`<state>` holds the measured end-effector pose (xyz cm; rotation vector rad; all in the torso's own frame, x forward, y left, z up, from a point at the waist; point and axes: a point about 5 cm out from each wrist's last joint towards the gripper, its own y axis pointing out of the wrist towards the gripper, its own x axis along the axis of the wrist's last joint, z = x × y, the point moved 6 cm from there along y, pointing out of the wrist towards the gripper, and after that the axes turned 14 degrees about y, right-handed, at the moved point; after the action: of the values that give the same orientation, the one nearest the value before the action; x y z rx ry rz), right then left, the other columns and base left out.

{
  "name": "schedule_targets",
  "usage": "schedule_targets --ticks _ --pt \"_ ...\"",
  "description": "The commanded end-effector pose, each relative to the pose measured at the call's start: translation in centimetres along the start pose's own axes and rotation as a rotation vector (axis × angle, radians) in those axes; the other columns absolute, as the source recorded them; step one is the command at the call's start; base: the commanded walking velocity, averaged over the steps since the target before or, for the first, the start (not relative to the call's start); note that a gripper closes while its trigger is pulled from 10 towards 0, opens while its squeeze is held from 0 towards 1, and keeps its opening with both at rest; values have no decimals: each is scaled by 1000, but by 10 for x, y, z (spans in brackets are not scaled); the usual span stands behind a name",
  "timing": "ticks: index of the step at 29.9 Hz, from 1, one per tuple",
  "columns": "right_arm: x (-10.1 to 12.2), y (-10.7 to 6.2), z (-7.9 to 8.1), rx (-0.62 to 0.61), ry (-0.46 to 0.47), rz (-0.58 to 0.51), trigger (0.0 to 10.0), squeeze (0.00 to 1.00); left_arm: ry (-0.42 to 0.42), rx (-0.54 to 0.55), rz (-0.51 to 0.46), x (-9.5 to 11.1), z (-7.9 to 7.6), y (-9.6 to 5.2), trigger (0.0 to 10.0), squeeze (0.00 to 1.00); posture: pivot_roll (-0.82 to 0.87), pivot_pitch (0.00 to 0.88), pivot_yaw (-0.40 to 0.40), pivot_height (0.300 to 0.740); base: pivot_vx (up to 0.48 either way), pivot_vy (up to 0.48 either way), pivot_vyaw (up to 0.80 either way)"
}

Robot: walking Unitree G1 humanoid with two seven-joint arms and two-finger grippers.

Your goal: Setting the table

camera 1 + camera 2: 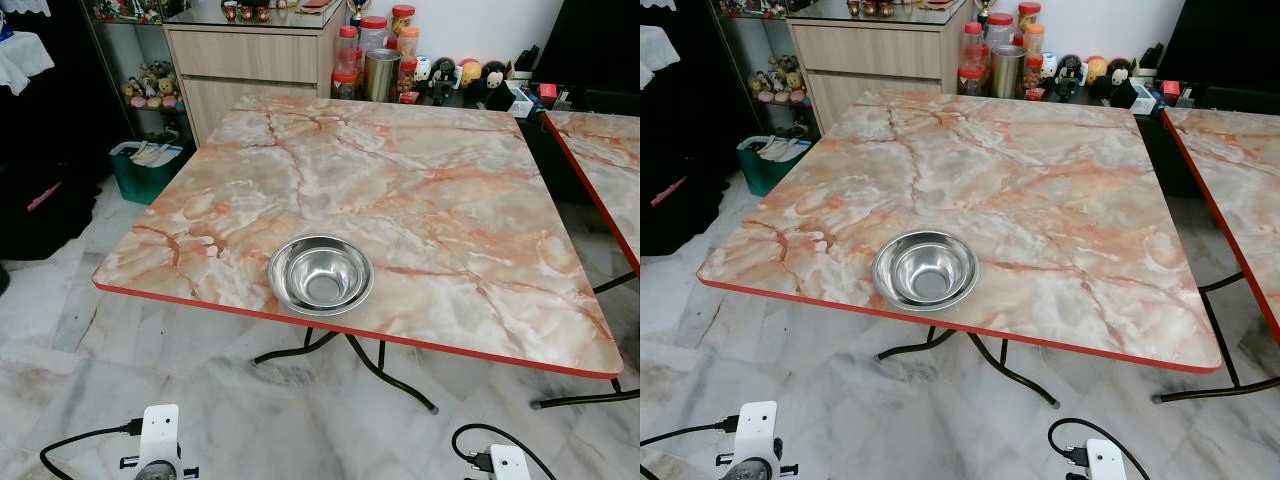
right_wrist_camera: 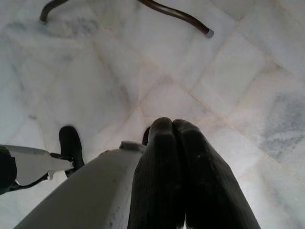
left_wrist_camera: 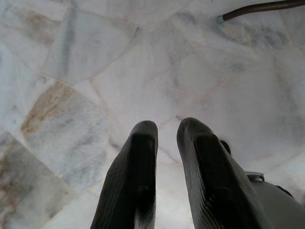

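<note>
Left gripper (image 3: 167, 143): hangs low over the marble floor (image 3: 95, 71), fingers slightly parted, nothing between them; you have it idle.
Green bin (image 1: 140, 170): on the floor off the table's far left corner, papers inside; not part of your job.
Folding table (image 1: 420, 180): marble-pattern top with a red edge band, on black tube legs (image 1: 390, 375); a second table (image 1: 605, 160) of the same pattern stands just beside its right edge.
Steel bowl (image 1: 320, 274): one of two pieces laid so far, inside a wider steel dish; upright, empty, sitting close to the near edge, somewhat left of that edge's middle.
Jars and canister (image 1: 378, 60): red-lidded jars and a metal canister grouped past the far edge, to the right of the wooden cabinet (image 1: 250, 60); soft toys (image 1: 470, 75) to their right.
Right gripper (image 2: 178, 143): hangs low over the floor, fingers pressed together, holding nothing.
Step in hand: judged early, with the bowl and dish down and the remaining settings not yet on the top.
How to do it well: you should bring the next piece in from above, well apart from the bowl, and set it flat back from the red edge so it cannot tip off.
Writing: none readable; jar labels are too small to make out.
</note>
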<state>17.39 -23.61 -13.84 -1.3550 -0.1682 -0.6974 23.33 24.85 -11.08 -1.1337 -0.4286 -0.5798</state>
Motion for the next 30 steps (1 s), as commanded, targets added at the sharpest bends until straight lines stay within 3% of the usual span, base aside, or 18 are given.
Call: schedule_targets --ticks 1,4,16,21,30 --pt "-4 -2 -5 -16 11 9 10000 0 14 5 15 -4 0 0 10000 0 1 0 -18 740 0 -330 -788" --pt "-3 -2 -5 -16 -3 3 10000 0 10 15 31 -9 2 -1 10000 0 1 0 -18 740 0 -328 -777" --pt "1 -1 -3 -8 6 -14 10000 0 -5 16 32 -8 2 -1 10000 0 3 0 -18 740 0 -342 0" --pt "3 -1 -2 -7 -40 -10 10000 0 -4 15 35 -9 1 -1 10000 0 5 1 -18 740 0 -366 0" --pt "3 0 -3 -14 -17 -15 10000 0 3 12 44 -12 0 -2 10000 0 10 9 -14 740 0 -363 265"
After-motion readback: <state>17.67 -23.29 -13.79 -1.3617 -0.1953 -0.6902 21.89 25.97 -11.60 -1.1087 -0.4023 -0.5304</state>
